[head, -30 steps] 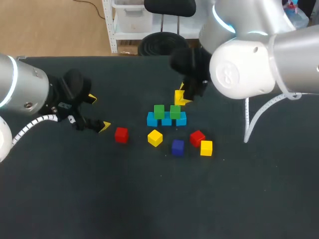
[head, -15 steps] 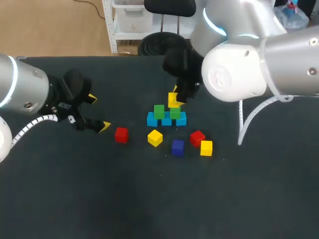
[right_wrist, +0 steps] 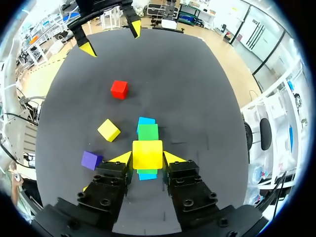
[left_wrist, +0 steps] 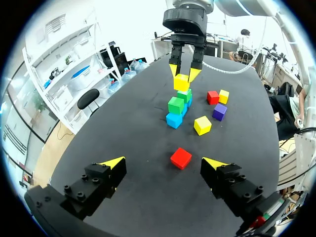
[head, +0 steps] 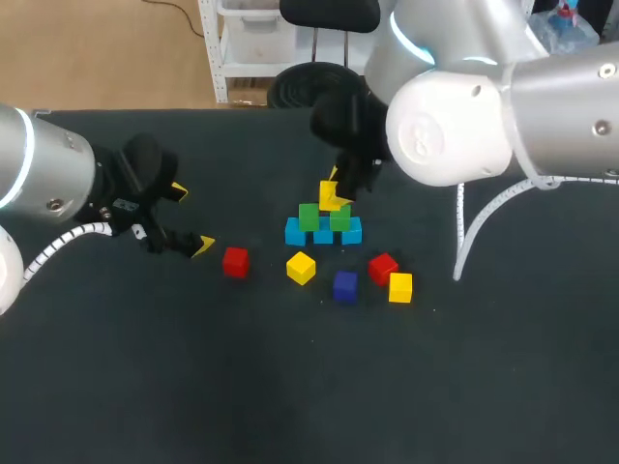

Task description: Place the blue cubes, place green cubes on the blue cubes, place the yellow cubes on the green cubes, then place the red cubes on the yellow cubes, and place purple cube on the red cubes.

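Three blue cubes (head: 323,235) lie in a row mid-table, with two green cubes (head: 309,217) on top of them. My right gripper (head: 334,195) is shut on a yellow cube (head: 330,197), held just above the green cubes; the right wrist view shows this yellow cube (right_wrist: 147,154) between the fingers, over a green cube (right_wrist: 147,132). Around the stack lie a red cube (head: 235,262), a yellow cube (head: 301,267), a purple cube (head: 344,285), another red cube (head: 383,267) and another yellow cube (head: 399,287). My left gripper (head: 191,218) stands open and empty at the left, the red cube (left_wrist: 180,158) ahead of it.
The dark table top (head: 290,387) stretches bare in front of the cubes and to the right. My right arm's big elbow (head: 455,126) hangs over the far right part of the table.
My right gripper has carried the yellow cube leftward and slightly down, from beside the stack to over the green cubes. The left arm has stayed still.
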You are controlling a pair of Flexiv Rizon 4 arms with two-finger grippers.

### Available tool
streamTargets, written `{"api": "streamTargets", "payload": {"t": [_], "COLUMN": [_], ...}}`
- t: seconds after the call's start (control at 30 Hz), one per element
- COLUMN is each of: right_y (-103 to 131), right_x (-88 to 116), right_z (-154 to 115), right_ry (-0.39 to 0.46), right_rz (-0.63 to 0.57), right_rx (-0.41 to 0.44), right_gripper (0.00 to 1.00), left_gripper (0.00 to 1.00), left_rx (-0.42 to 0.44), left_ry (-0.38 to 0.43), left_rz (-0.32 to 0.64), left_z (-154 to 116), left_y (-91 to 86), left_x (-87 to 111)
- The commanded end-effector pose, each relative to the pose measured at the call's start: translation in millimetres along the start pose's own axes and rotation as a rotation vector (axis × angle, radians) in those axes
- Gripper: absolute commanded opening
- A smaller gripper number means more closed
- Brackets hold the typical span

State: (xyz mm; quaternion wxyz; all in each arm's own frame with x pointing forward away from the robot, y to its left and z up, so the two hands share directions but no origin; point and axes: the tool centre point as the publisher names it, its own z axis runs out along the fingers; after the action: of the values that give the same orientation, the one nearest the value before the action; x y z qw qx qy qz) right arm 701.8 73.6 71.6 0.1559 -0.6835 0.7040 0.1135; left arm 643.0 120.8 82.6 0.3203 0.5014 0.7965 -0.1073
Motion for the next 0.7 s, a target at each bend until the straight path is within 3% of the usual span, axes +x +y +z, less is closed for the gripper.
{"api": "streamTargets", "payload": {"t": [0.03, 0.7], "right_y": [-0.7, 0.2], "right_x": [-2.0, 2.7], "right_z": [2.0, 14.0], "right_ry": [0.001, 0.025], "right_rz": [-0.006, -0.006], "right_rx": [-0.007, -0.017], "right_gripper": [0.0, 0.0], "left_gripper": [1.0, 1.0], "left_rx": [0.001, 0.001], "left_ry": [-0.004, -0.004], "left_rz": [0.001, 0.001], "left_z": [0.1, 0.1], "left_y": [0.3, 0.3], "left_x": [1.1, 1.1]}}
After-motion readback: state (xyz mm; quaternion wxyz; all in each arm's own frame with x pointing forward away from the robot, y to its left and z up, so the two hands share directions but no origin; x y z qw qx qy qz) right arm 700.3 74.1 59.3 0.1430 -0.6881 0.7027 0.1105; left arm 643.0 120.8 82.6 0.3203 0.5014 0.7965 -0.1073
